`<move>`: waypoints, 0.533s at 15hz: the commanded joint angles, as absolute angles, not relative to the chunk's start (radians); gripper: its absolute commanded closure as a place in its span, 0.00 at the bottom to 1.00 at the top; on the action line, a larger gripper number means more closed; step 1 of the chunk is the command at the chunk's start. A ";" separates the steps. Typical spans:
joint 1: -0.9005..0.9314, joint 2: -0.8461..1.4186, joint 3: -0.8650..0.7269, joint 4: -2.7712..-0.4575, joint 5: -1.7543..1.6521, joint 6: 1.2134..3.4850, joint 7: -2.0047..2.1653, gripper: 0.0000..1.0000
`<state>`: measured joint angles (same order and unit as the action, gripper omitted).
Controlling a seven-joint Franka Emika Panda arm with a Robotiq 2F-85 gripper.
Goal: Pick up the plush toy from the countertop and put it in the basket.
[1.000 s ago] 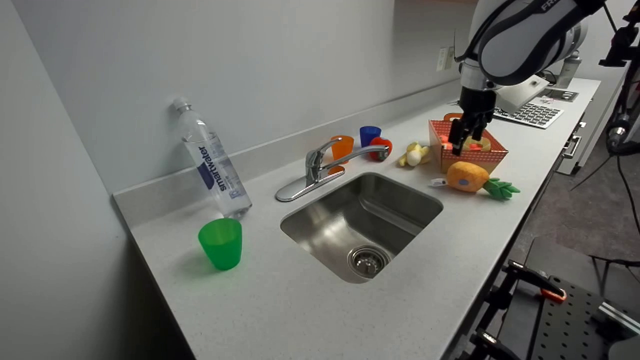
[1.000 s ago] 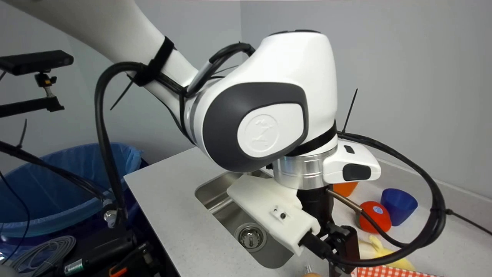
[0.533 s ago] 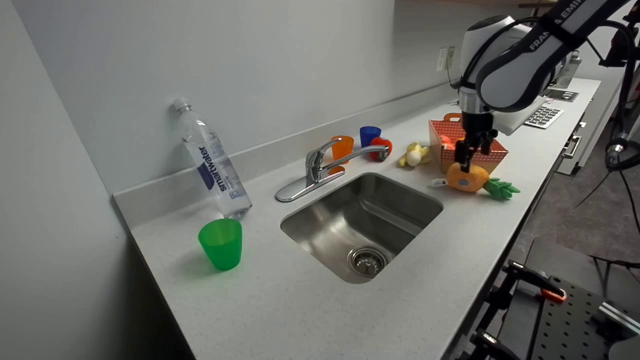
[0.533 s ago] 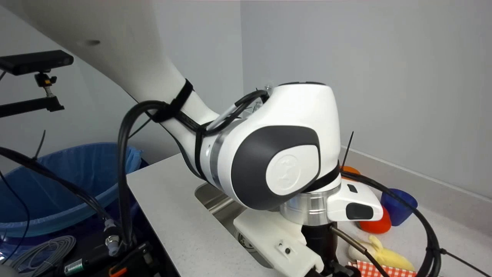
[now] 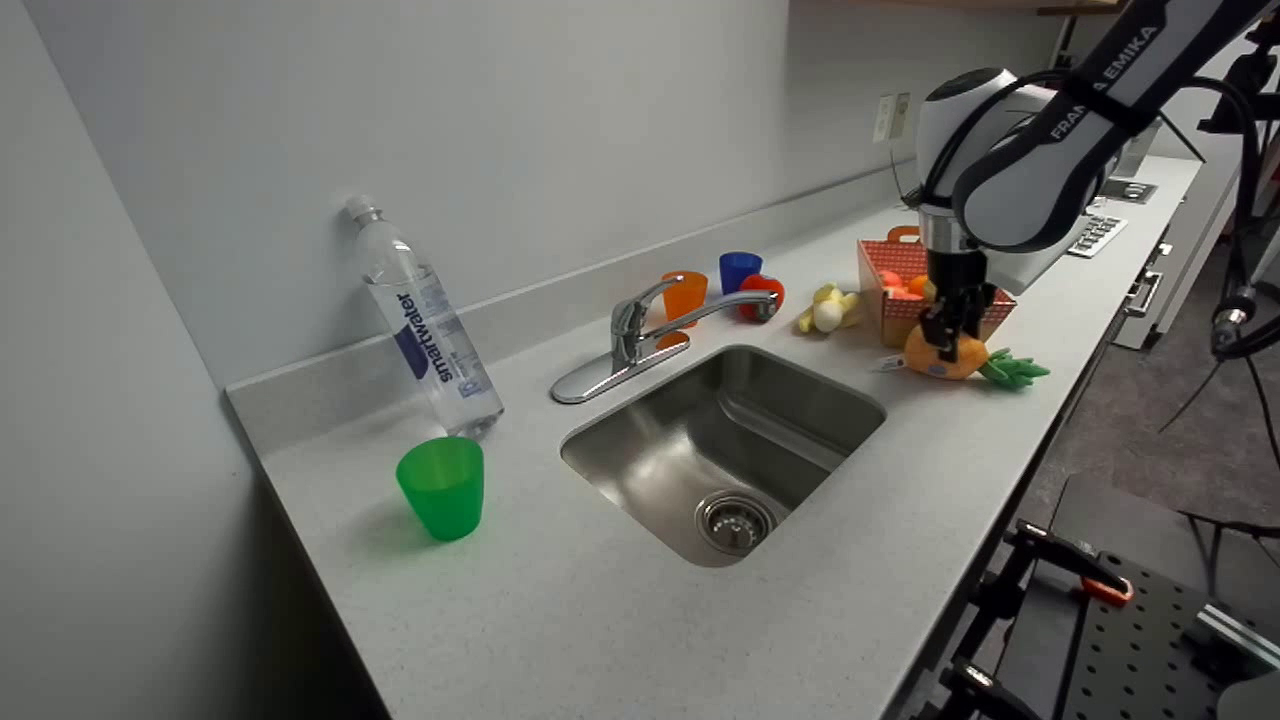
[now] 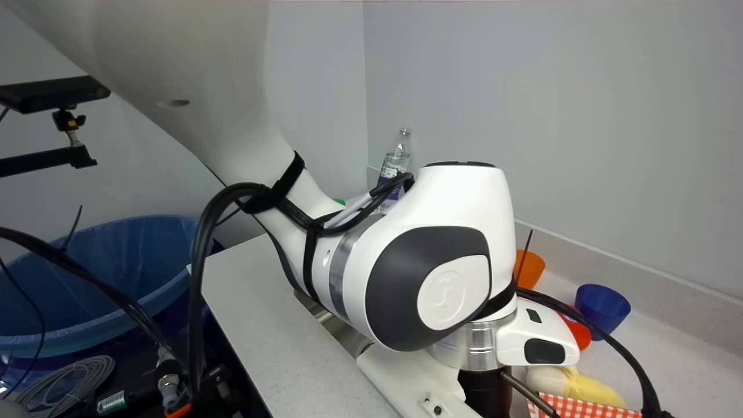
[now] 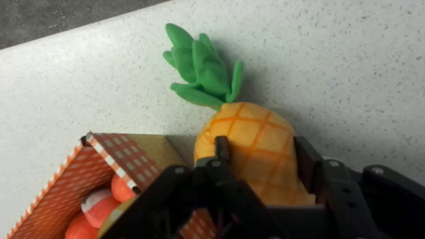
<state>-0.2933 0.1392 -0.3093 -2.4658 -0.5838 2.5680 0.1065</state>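
1. Plush toy (image 7: 260,126), pineapple-shaped, lies on the countertop (image 7: 348,83), its green leaves (image 7: 206,69) pointing to eleven o'clock in the wrist view.
2. The gripper (image 7: 260,147) pinches its orange body (image 7: 265,166), a finger (image 7: 221,147) against either side.
3. There the basket (image 7: 132,156) sits between eight and nine o'clock of the toy, holding red round things (image 7: 81,229).
4. In an exterior view, the sink (image 5: 680,450) lies at eight o'clock.

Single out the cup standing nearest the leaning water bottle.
The green cup, close by the foot of the water bottle. The orange cup and the blue cup both stand past the faucet, nearer the basket.
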 commanded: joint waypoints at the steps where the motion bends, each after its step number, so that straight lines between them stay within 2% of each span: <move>1: -0.276 0.119 -0.316 -2.479 -0.573 2.600 0.118 0.79; 4: -0.273 0.051 -0.287 -2.501 -0.465 2.579 0.053 0.98; 5: -0.270 0.027 -0.276 -2.506 -0.415 2.570 0.026 1.00; 8: -0.255 -0.066 -0.240 -2.505 -0.234 2.540 -0.070 0.98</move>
<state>-0.2720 0.0577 -0.2621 -2.4724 -0.3761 2.5713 0.0221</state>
